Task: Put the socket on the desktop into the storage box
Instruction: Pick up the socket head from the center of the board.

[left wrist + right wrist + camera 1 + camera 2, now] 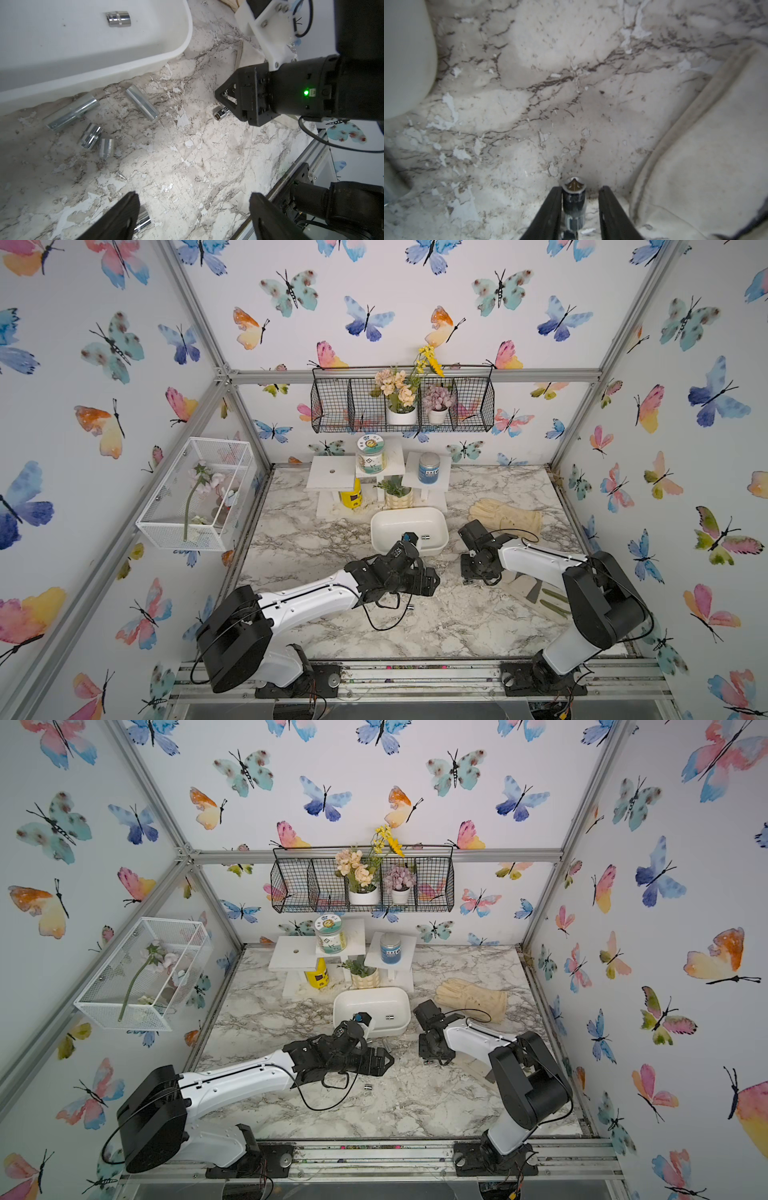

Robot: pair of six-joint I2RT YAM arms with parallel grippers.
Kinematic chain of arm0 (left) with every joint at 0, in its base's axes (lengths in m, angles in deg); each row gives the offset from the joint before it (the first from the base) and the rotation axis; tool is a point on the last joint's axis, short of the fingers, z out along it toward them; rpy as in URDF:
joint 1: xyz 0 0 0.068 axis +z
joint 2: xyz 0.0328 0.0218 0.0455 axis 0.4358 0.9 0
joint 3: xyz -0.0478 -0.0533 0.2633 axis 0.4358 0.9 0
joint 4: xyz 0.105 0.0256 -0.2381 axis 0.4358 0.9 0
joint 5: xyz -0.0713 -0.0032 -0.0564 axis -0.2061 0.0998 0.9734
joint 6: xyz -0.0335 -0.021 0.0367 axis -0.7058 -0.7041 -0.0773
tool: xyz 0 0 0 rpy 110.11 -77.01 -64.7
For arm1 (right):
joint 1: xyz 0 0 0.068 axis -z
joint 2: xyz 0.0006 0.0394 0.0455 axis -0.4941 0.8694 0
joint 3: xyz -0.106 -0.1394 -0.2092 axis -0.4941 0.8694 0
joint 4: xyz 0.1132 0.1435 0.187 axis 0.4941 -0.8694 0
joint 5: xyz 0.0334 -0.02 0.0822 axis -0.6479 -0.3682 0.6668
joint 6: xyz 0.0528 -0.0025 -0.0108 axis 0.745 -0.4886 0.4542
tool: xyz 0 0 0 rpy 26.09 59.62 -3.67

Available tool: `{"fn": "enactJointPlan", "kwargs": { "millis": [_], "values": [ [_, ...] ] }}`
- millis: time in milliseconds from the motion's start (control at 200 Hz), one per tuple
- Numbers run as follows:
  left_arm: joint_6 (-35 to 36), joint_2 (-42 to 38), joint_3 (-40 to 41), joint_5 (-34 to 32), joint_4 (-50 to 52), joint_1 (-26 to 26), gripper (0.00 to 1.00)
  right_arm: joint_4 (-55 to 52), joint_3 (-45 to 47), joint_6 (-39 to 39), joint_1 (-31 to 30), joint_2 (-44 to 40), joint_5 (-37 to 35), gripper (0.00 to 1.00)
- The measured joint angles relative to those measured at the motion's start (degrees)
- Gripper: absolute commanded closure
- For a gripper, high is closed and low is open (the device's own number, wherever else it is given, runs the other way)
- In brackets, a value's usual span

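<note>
**Right claw brackets a small socket beside the box**

The socket (574,197) lies on its side on the desktop (550,93), open end pointing away from the wrist. The right gripper (580,187) has a finger on each flank. One finger looks to be against the chrome and the other shows a sliver of gap, so I judge the socket bracketed, not yet clamped. Taking it across the barrel suits a round thing that would roll.

The storage box (409,512) sits near, with another socket (118,19) already lying in it (a short carry, then). Several loose sockets (90,136) lie on the marble near its wall. The left gripper (193,196) hangs spread wide and empty over the desktop.

The marble surface is chipped and flaking. A cream work glove (706,145) lies just beside the claw. Butterfly wallpaper (365,319) and aluminium framing (415,375) close the cell.
</note>
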Motion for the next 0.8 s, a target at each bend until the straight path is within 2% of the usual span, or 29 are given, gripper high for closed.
{"fn": "enactJointPlan", "kwargs": {
  "millis": [461, 801],
  "values": [
    [-0.57, 0.0, 0.17, -0.02, -0.26, 0.0, 0.12, 0.81, 0.17, -0.31, 0.02, 0.74, 0.33, 0.76],
    [-1.05, 0.0, 0.17, -0.37, -0.26, 0.0, 0.12, 0.81, 0.15, -0.5, 0.28, 0.68, 1.16, 0.79]
  ]
}}
